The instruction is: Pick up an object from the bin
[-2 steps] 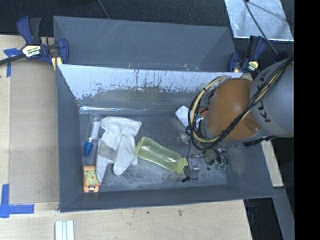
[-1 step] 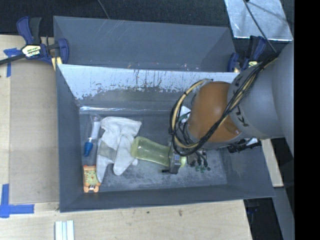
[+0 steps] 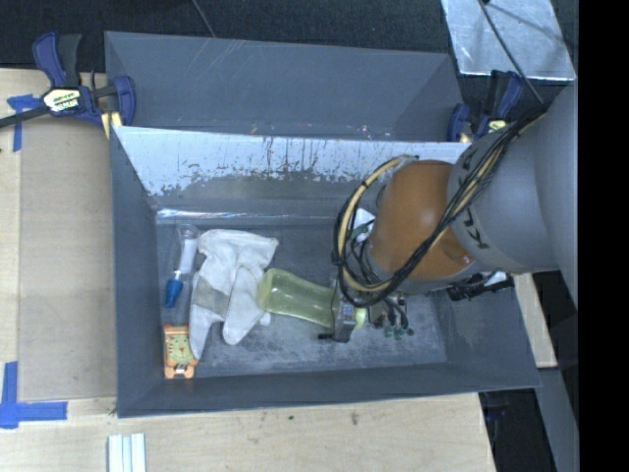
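The thing nearest the gripper is a pale yellow-green, see-through plastic piece, shaped like a short bottle or tube. It lies on its side on the bin's floor. Its near end is right at the gripper's tip, touching it or just beside it, and its body stretches away from the arm. Whether the gripper is open, closed or already round that end cannot be told, because the dark tip is half hidden under the orange wrist cover and its cables.

The piece looks hollow and thin-walled, so it is probably light, fairly stiff and smooth enough to slip. Being round, it may roll or squirt out if pinched off-centre. The safer hold would likely be across its narrow width, a little in from the near end, with only modest pressure so the wall does not buckle.

At the piece's far end, away from the gripper, a crumpled white cloth or glove lies against it. This is soft and likely to drag along if caught. Beyond the cloth, farther from the gripper, there is a slim white pen-like thing with a blue tip. A small orange toy sits near the bin's wall on that same far side, well apart from the gripper. On the arm's side of the gripper, just beside it, lie a few small green bits.
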{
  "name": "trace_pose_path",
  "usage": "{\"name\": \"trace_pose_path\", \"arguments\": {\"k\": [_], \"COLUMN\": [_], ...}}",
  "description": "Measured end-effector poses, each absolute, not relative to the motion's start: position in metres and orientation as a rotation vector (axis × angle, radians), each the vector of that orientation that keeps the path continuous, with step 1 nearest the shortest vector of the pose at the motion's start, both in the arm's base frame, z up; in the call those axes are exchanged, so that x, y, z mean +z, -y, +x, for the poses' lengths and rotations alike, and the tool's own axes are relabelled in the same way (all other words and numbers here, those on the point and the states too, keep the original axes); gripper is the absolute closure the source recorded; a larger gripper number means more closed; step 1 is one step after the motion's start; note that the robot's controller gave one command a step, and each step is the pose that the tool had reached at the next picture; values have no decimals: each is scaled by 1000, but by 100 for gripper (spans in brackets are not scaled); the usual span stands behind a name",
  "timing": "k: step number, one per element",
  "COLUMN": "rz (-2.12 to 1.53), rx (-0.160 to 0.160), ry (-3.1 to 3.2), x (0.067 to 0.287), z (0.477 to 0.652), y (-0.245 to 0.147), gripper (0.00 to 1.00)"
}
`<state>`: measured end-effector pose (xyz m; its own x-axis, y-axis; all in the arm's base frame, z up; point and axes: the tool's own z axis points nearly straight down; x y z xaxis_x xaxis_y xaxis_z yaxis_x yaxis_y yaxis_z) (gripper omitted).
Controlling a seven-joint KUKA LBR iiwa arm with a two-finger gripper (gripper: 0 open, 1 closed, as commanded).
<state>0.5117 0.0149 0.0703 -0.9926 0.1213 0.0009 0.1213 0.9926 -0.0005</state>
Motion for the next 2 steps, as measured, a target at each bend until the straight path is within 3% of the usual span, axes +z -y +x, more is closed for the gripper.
{"name": "trace_pose_path", "arguments": {"k": [1,2], "rz": [-203,2], "rx": [1,1], "ry": [3130,3145], "x": [123,344], "z": [509,554], "y": [-26,-21], "gripper": [100,100]}}
